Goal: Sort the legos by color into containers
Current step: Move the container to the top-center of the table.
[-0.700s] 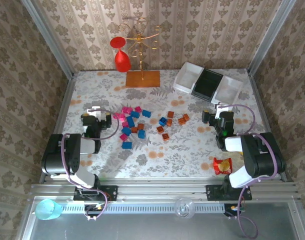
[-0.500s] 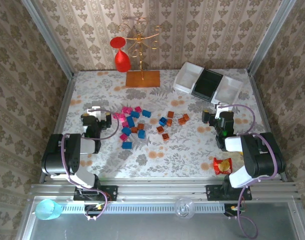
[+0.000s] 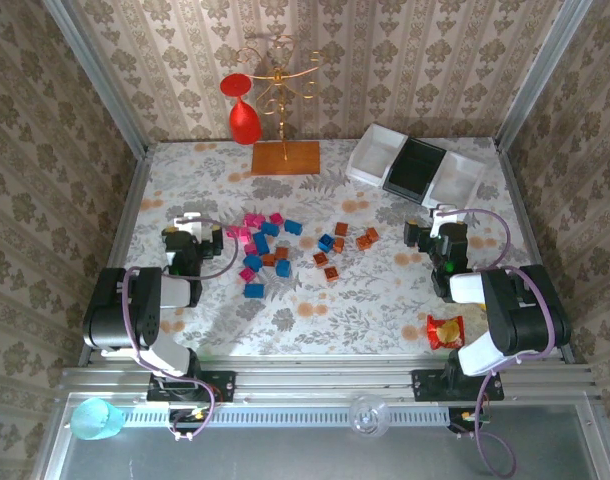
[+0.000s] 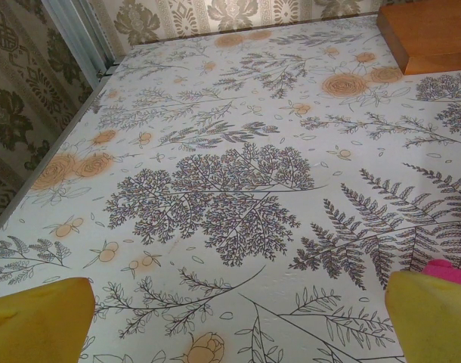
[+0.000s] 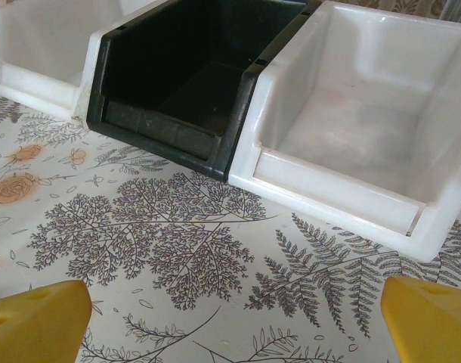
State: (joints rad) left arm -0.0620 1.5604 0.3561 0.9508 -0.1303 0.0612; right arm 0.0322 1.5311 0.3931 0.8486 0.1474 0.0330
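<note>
Pink, blue and orange-brown legos (image 3: pixel 285 245) are scattered mid-table; the containers (image 3: pixel 415 168) are lined up far right, no brick seen inside.
The left gripper (image 4: pixel 238 329) and the right gripper (image 5: pixel 238 325) are both held wide apart, empty. An edge piece, such as the pink brick (image 4: pixel 447 271) beside the left gripper, is best straddled squarely and pinched across flat sides, so neighbours are not nudged.

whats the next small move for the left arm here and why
Probably swing the left claw to its right, onto the pink lego peeking in at the right edge of its wrist view. The claw stands open and empty, the legos lie loose beside it, and the trays look empty.
</note>
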